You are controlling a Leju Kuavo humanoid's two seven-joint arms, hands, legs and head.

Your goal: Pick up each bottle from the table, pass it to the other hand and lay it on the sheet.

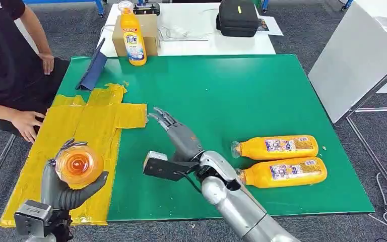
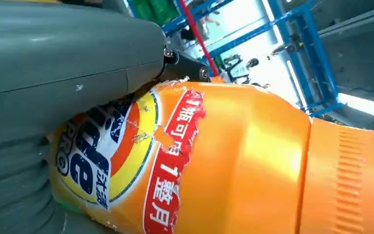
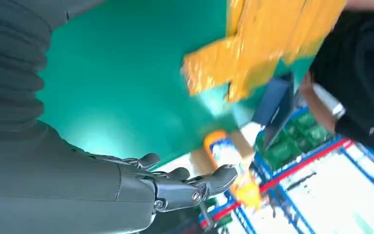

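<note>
the green desk carries the yellow sheet, which lies below the left hand. its fingers are clamped on an orange bottle held upright. the right hand hovers nearby, fingers apart and holding nothing. released upright, the bottle could topple and roll off the sheet. four bottles in all: one held, two lying beyond the right hand, one standing far off.

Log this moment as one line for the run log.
left hand: holds orange bottle over yellow sheet | right hand: open | two bottles on table
</note>
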